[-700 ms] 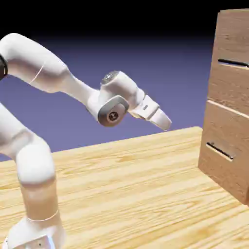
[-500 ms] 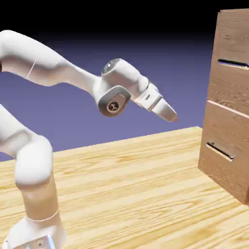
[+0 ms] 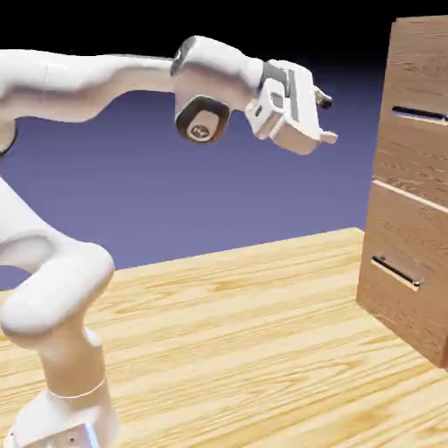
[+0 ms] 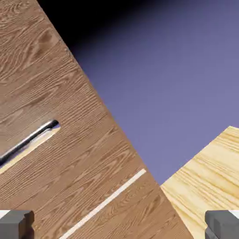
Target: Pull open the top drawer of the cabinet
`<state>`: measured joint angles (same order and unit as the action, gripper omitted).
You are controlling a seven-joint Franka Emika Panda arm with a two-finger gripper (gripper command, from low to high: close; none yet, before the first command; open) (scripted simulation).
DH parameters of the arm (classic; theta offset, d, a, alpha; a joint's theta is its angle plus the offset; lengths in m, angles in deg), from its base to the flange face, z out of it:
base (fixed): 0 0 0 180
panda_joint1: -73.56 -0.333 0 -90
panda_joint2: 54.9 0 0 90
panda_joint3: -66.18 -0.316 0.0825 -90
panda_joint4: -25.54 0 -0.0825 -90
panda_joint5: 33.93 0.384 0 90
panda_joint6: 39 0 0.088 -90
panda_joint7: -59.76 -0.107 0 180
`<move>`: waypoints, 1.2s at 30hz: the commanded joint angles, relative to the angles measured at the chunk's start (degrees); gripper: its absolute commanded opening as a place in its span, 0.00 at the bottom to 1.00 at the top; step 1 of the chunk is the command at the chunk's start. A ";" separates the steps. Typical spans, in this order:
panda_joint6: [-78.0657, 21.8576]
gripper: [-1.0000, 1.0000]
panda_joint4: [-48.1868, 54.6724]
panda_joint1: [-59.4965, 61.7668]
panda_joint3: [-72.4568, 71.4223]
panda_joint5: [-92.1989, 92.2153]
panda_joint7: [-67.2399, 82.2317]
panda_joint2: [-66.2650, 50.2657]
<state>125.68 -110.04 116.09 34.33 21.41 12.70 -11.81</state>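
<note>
Gripper (image 3: 325,119) wide open, holding nothing, up in the air and pointing right toward the cabinet (image 3: 411,192), well short of it. Fingertips (image 4: 15,224) spread to both bottom corners of the hand view, cabinet wood between them. Top drawer (image 3: 418,96) at the right edge of the scene, about level with the gripper, shut flush. Its bar handle (image 3: 419,114) is untouched; hand view shows it tilted (image 4: 29,138), at the left edge, a little below centre height. Lower drawer (image 3: 404,267) below, also shut. Table (image 3: 236,350) pale plank, far below the hand.
</note>
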 commanded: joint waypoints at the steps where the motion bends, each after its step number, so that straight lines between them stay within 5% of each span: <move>1: -0.42 0.50 1.15 1.95 -1.44 2.50 -0.21 0.47; 36: -14.31 0.50 38.98 66.29 -48.87 84.87 -7.06 16.00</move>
<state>111.37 -71.06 182.39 -14.54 106.28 5.64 4.19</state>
